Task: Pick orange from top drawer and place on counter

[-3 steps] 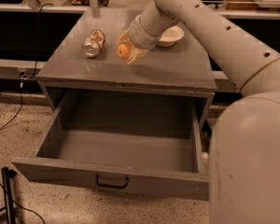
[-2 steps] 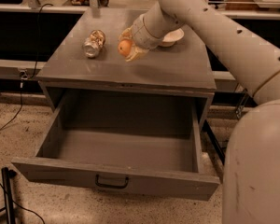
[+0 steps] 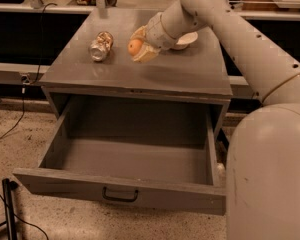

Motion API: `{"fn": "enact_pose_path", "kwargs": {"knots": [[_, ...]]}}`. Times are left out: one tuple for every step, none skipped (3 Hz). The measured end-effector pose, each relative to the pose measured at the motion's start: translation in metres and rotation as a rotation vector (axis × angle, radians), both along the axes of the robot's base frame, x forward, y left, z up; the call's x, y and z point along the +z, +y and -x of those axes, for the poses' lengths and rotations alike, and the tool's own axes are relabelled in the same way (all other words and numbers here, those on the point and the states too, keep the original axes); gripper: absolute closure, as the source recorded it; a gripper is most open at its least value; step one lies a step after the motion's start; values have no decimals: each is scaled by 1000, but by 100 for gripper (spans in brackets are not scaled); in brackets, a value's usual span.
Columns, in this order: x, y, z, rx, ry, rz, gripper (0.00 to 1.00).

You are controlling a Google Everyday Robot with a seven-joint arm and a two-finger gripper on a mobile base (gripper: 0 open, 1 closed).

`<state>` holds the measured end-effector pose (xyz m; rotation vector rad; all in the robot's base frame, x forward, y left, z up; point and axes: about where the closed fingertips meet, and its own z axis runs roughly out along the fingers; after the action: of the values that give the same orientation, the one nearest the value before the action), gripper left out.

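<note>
Grey counter (image 3: 140,79) fills the far half of your view: a metal can (image 3: 101,45) lies at its left, and just right of it the gripper (image 3: 139,50) is closed around the orange (image 3: 134,46), low over the surface near a white bowl (image 3: 186,38). Nearer you the top drawer (image 3: 120,196) stands open without the fruit, so the pick looks done; you've only the set-down and release left.

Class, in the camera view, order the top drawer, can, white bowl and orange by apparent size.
1. top drawer
2. can and white bowl: unranked, the arm partly hides the bowl
3. orange, in the gripper over the counter
</note>
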<state>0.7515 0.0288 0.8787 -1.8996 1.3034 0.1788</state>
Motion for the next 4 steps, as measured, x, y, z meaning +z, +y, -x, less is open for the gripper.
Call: {"fn": "enact_pose_path", "kwargs": {"knots": [[15, -14, -2, -85, 77, -128, 100], [20, -11, -7, -158, 111, -219, 100], [4, -3, -11, -200, 172, -282, 100], [-20, 6, -12, -215, 242, -334, 100]]}}
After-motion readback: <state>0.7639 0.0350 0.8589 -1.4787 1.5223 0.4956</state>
